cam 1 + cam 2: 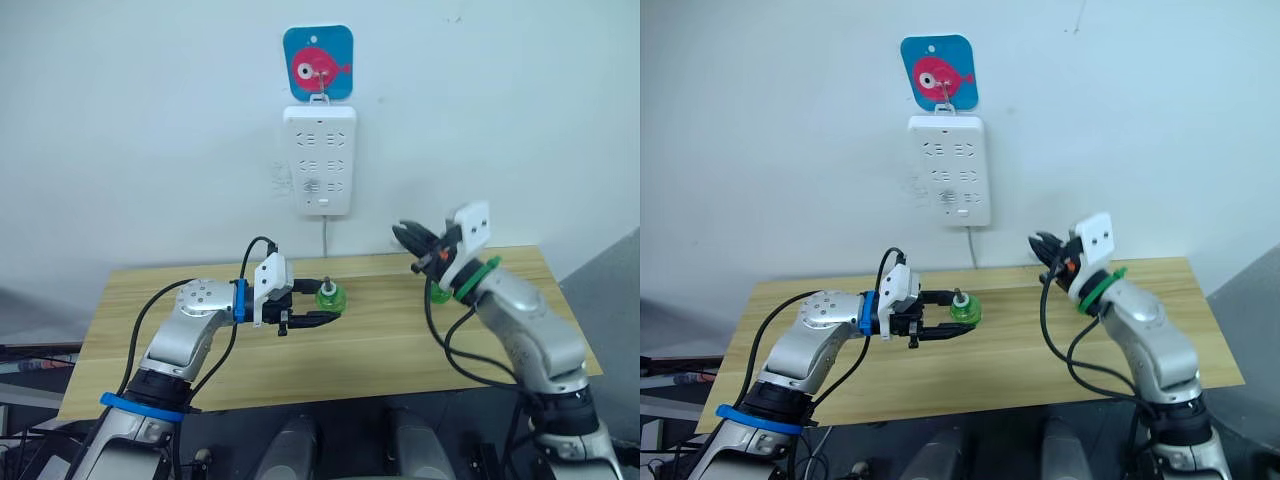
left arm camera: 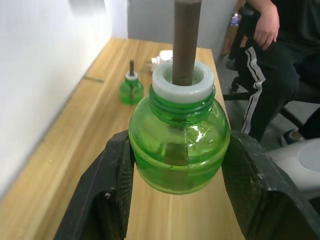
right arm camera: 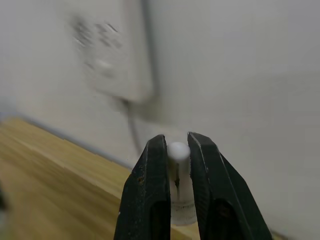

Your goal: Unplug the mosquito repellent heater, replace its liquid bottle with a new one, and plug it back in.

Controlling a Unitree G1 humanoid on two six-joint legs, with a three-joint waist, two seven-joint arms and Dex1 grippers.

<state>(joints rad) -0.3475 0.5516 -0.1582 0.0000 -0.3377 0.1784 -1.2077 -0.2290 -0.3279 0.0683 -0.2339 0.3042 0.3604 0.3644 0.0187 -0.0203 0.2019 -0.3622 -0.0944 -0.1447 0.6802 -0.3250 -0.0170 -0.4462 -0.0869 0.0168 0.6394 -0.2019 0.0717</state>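
My left gripper [image 1: 331, 306] hangs well above the middle of the table, shut on a green liquid bottle [image 2: 179, 150] with a white neck and a brown wick; its black fingers [image 2: 107, 195] press on both sides. A second green bottle [image 2: 131, 90] stands further right on the table, by my right arm. Beyond it lies a white rounded unit [image 2: 161, 56], apparently the mosquito repellent heater, half hidden by the wick. My right gripper [image 1: 412, 240] is raised over the table's back right, pointing at the wall, shut. A small white piece [image 3: 178, 151] shows in its narrow gap.
A white multi-socket power strip [image 1: 320, 160] hangs on the wall under a blue fish hook plate [image 1: 318, 63], with its cable dropping behind the wooden table [image 1: 380, 350]. A person [image 2: 280, 75] sits on a chair past the table's right end.
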